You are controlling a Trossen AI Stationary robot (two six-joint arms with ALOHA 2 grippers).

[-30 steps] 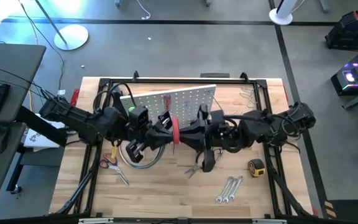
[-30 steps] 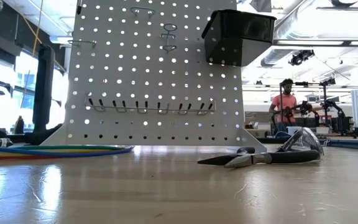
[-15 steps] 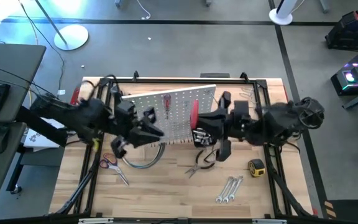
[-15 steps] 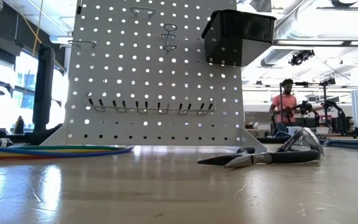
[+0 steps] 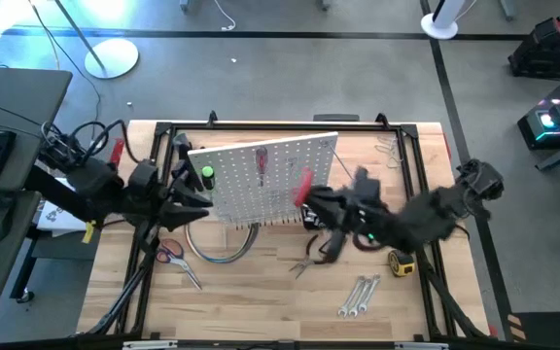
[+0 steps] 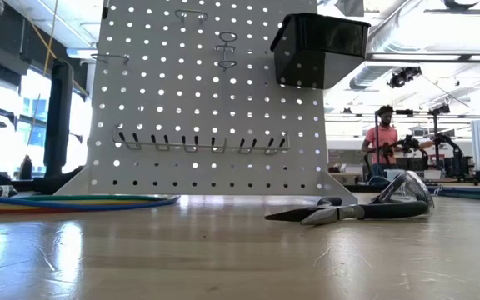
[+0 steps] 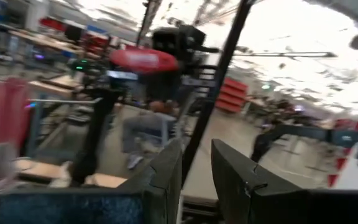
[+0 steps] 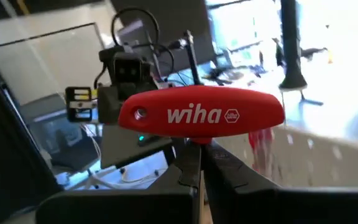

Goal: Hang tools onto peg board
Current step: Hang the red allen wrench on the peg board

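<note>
Just beside the peg board (image 5: 265, 177), R pincer (image 8: 197, 163) clamps red T-handle tool (image 8: 201, 113); pliers (image 5: 311, 259) below it. L pincer (image 7: 196, 168) narrow gap, holds nothing.

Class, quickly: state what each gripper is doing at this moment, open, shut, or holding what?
Left gripper: slightly open, holding nothing.
Right gripper: shut on the red T-handle tool.
</note>
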